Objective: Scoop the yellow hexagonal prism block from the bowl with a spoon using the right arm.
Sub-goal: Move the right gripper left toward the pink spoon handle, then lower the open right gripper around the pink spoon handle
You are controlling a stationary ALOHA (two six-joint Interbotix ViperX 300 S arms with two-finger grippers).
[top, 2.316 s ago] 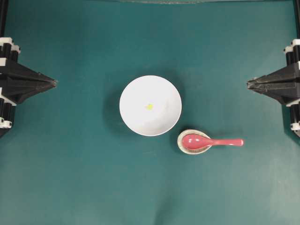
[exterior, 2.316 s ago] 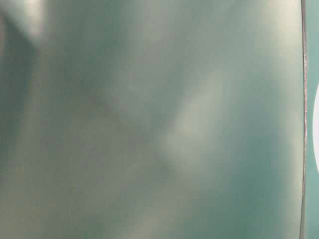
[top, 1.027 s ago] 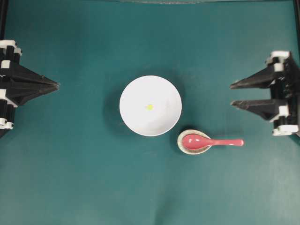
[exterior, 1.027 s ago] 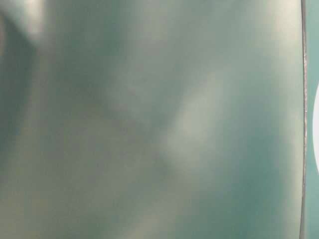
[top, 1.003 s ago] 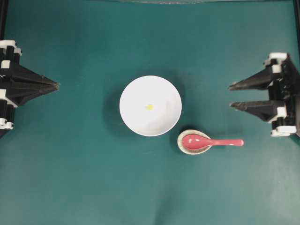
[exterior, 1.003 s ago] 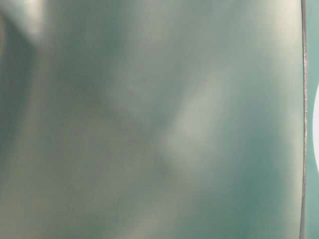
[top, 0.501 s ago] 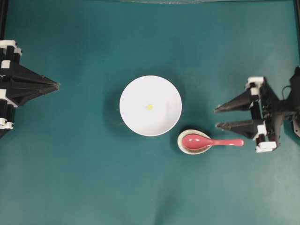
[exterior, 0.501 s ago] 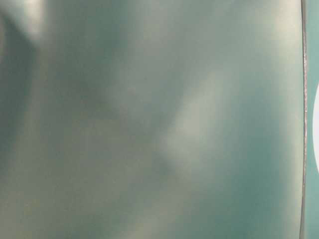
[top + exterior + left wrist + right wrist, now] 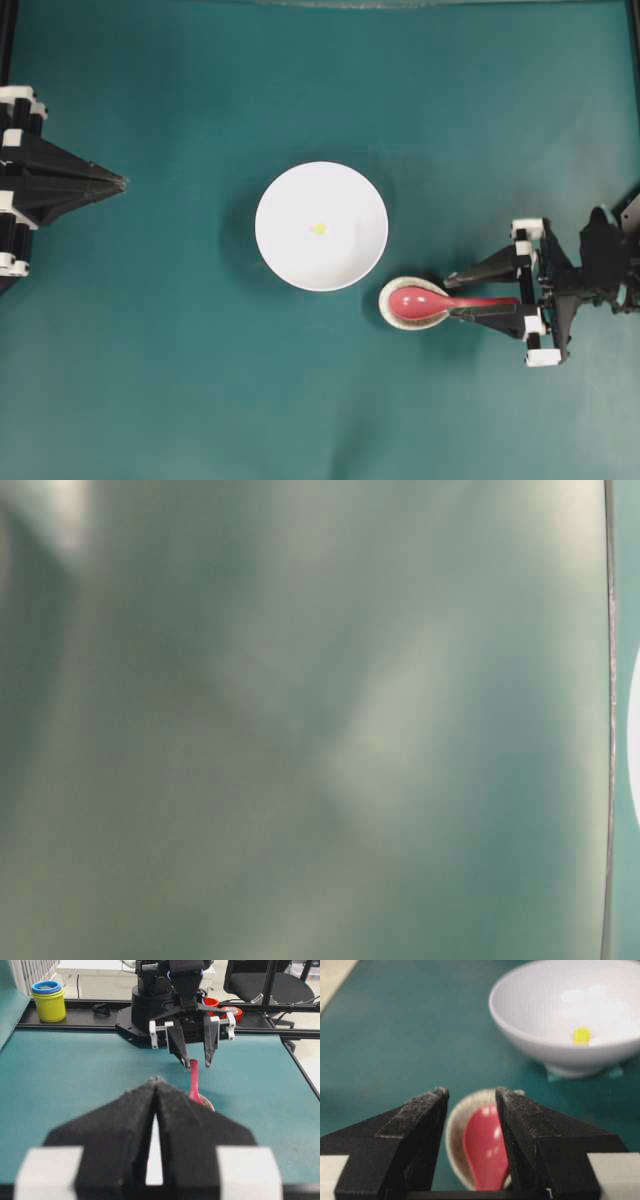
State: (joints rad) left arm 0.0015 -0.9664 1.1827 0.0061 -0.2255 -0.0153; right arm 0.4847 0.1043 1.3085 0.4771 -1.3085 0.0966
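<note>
The yellow hexagonal prism block [image 9: 319,228] [image 9: 581,1035] lies near the middle of the white bowl [image 9: 300,190] [image 9: 530,990]. The pink-red spoon [image 9: 415,302] [image 9: 484,1147] [image 9: 193,1082] rests with its scoop in a small speckled dish [image 9: 388,310] [image 9: 452,1132], handle pointing right. My right gripper [image 9: 451,297] [image 9: 469,1092] [image 9: 197,1064] is open over the handle, one finger on each side, its tips close to the scoop. It holds nothing. At the far left edge my left gripper [image 9: 120,182] [image 9: 156,1081] is shut and empty.
The table-level view is a blur of green. Beyond the table's far edge in the left wrist view stand stacked yellow and blue cups [image 9: 48,1000] and red tape rolls [image 9: 231,1011]. Green mat surrounds the bowl and dish.
My right gripper has come in from the right edge, leftward and toward the front, and now straddles the spoon handle, still open. Left arm, bowl, block and spoon are unmoved.
</note>
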